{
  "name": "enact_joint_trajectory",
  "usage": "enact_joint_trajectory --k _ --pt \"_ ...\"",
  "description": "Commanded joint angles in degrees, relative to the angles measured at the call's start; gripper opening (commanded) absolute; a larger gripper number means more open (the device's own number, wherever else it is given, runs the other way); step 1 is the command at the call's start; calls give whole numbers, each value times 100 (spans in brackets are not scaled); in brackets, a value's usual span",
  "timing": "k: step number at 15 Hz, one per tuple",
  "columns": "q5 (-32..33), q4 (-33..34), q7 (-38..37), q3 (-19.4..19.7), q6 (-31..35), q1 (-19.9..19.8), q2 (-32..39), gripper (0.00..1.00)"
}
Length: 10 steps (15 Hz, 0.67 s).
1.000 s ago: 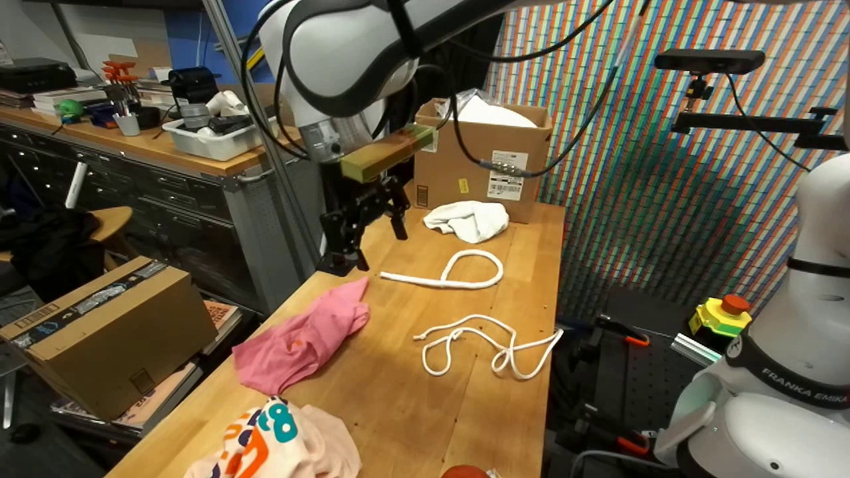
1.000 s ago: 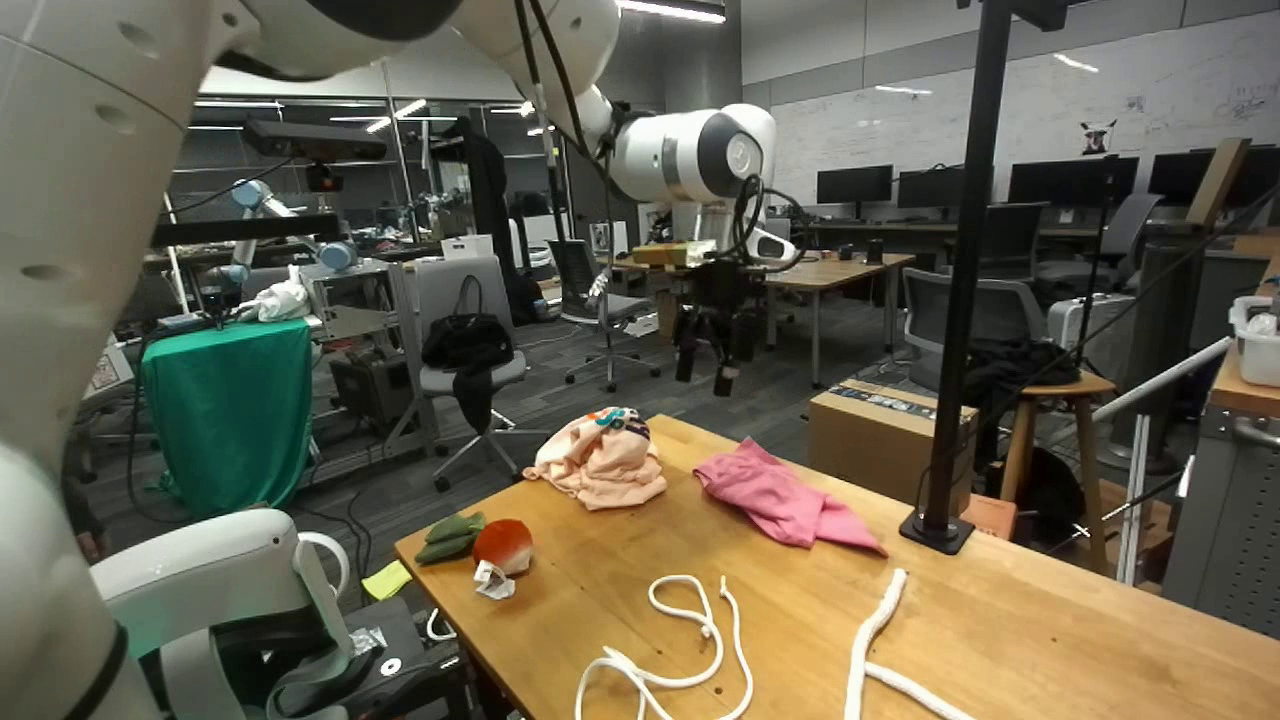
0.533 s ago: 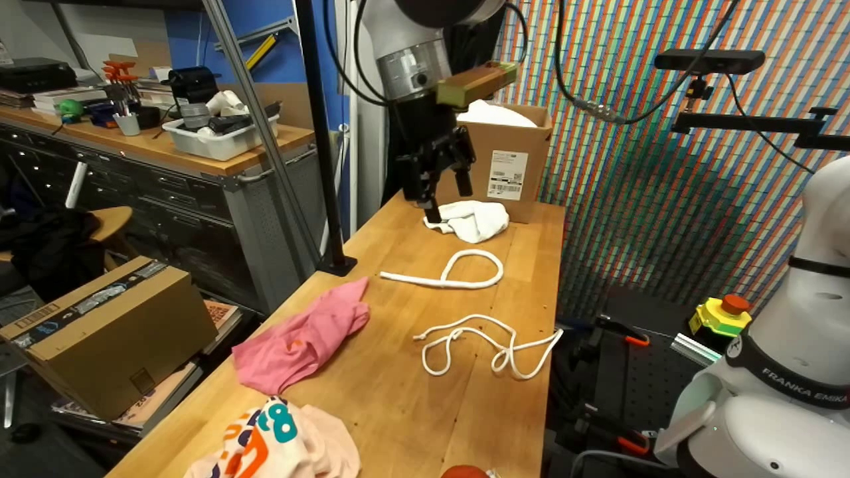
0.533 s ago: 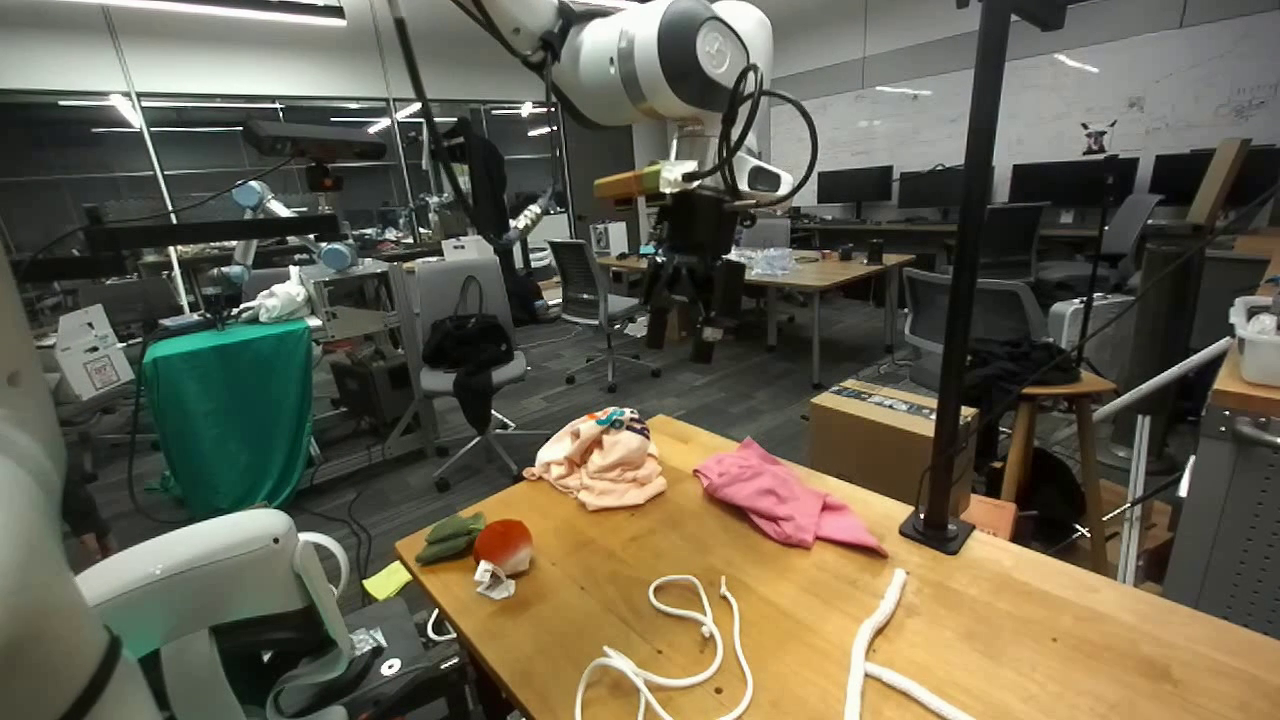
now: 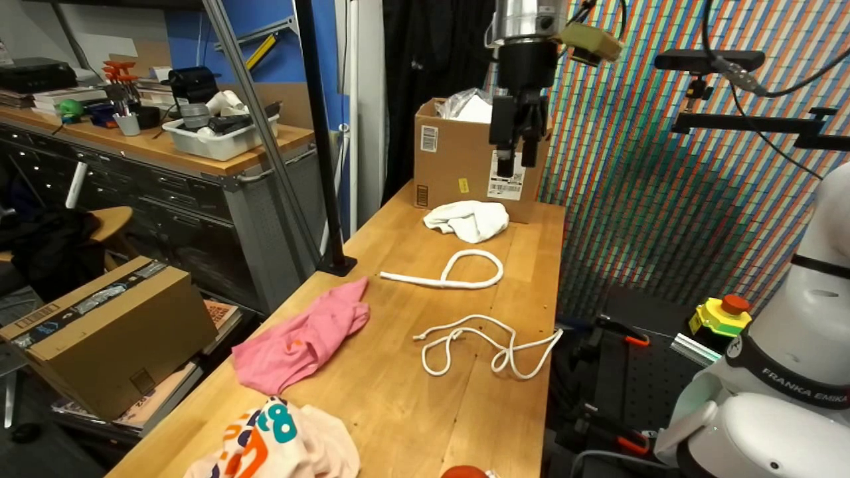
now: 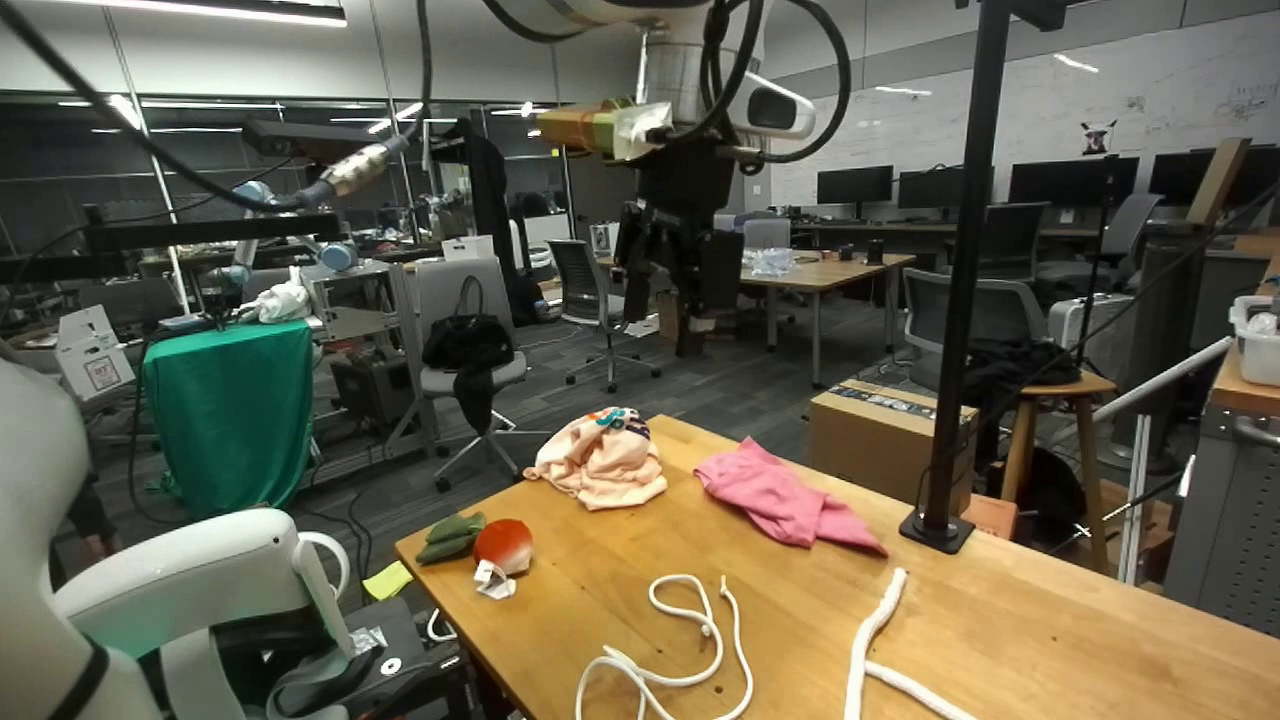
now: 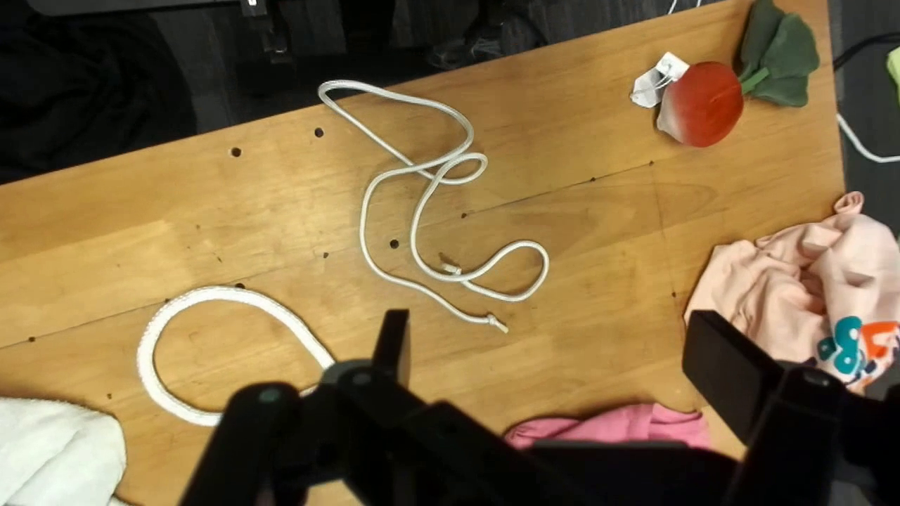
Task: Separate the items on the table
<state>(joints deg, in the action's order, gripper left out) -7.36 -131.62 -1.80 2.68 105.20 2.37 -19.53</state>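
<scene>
Wrist view: gripper (image 7: 559,355) enters from the bottom of the frame. Jaws spread wide, bare wood showing between the fingers (image 7: 728,372); nothing in its grasp. In both exterior views it hangs in the upper part of the frame, clear of the wooden table (image 7: 598,281).

Items, all lying on the table and apart from one another:

Thin white cord (image 7: 425,169), upper middle of wrist view, looped and crossing over itself, a knot near one end.

Thicker white cord (image 7: 145,358), lower left of the same view, bent into a single loop; part of it hidden behind the gripper.

Whitish cloth (image 7: 56,450), lower left corner, cut off by the frame.

Pale cloth with colourful print (image 7: 808,274), heaped at the right edge.

Red vegetable-shaped thing (image 7: 703,105), upper right, green leaves and a white tag attached.

Pink cloth: in an exterior view it (image 5: 309,335) lies crumpled left of centre, lower half, its pointed corner near the foot of a black post (image 5: 319,133). Same frame, upper middle: cardboard box (image 5: 458,159) with labels at the table's far end, whitish cloth just in front. Whether those two touch, cannot tell.
</scene>
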Motion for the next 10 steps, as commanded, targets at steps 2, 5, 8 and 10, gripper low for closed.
enact_joint_trajectory --k 2,5,8,10 --pt "-260 -1161 1229 429 550 -229 -1350 100" --pt "-122 -1007 1202 451 331 -284 -1182 100" --pt "-123 -1199 1314 514 408 -287 -1399 100" --pt "-126 -1214 1320 506 419 -284 -1401 100"
